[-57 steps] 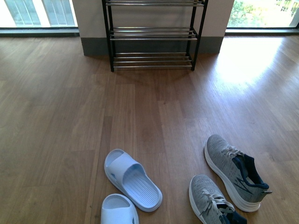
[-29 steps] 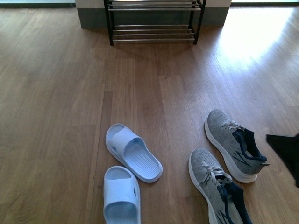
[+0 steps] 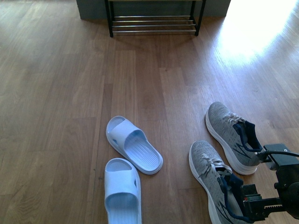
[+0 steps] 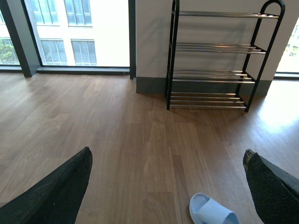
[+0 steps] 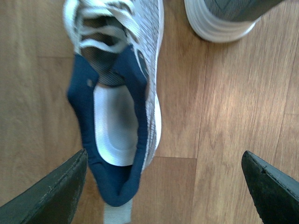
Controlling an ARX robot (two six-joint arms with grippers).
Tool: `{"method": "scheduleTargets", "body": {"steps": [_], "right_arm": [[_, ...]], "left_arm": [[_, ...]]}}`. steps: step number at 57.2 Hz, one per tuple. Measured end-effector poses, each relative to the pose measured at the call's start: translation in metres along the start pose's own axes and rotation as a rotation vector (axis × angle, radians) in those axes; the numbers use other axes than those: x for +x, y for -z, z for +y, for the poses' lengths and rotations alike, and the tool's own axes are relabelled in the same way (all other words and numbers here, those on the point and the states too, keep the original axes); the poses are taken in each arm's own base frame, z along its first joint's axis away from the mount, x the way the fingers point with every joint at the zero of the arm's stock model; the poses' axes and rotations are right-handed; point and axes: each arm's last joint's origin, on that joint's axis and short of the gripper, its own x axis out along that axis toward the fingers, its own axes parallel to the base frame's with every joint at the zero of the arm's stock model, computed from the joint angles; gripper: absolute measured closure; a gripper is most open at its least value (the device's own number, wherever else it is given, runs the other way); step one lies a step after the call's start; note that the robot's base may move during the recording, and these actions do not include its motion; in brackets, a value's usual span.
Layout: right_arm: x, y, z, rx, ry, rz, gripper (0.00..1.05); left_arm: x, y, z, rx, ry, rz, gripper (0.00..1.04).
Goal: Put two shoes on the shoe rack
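Observation:
Two grey knit sneakers lie on the wood floor, one (image 3: 231, 135) farther off and one (image 3: 212, 179) nearer. My right gripper (image 3: 250, 203) hangs open above the nearer sneaker's heel. In the right wrist view that sneaker's navy collar and white insole (image 5: 117, 107) lie toward one finger (image 5: 51, 191) of the right gripper (image 5: 163, 186), with the heel collar reaching between the tips. Two pale blue slides (image 3: 135, 145) (image 3: 122, 191) lie to the left. The shoe rack (image 3: 154, 23) stands far ahead with bare shelves (image 4: 210, 74). My left gripper (image 4: 166, 186) is open above the floor, with one slide (image 4: 212, 212) showing below it.
A grey skirting and white wall run behind the rack (image 4: 149, 86). Floor-length windows (image 4: 79, 32) stand to its left. Wide wood floor (image 3: 140, 79) stretches between the shoes and the rack. Bright sunlight falls on the floor at the right (image 3: 261, 28).
The front view has tipped downward, so the rack has slid to the top edge and the shoes sit higher. My right arm has come into view at the bottom right, over the nearer sneaker.

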Motion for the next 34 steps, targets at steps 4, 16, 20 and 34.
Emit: {"method": "scheduleTargets", "body": {"steps": [4,16,20,34], "right_arm": [[0.009,0.002,-0.004,0.003,0.007,0.019,0.09],[0.034,0.005,-0.01,-0.004,0.013,0.054,0.09],[0.041,0.007,-0.01,-0.003,0.011,0.061,0.09],[0.063,0.009,-0.016,0.016,0.01,0.058,0.09]], "left_arm": [[0.0,0.0,0.0,0.0,0.0,0.0,0.09],[0.0,0.0,0.0,0.0,0.0,0.0,0.09],[0.0,0.0,0.0,0.0,0.0,0.0,0.09],[0.0,0.0,0.0,0.0,0.0,0.0,0.09]]}}
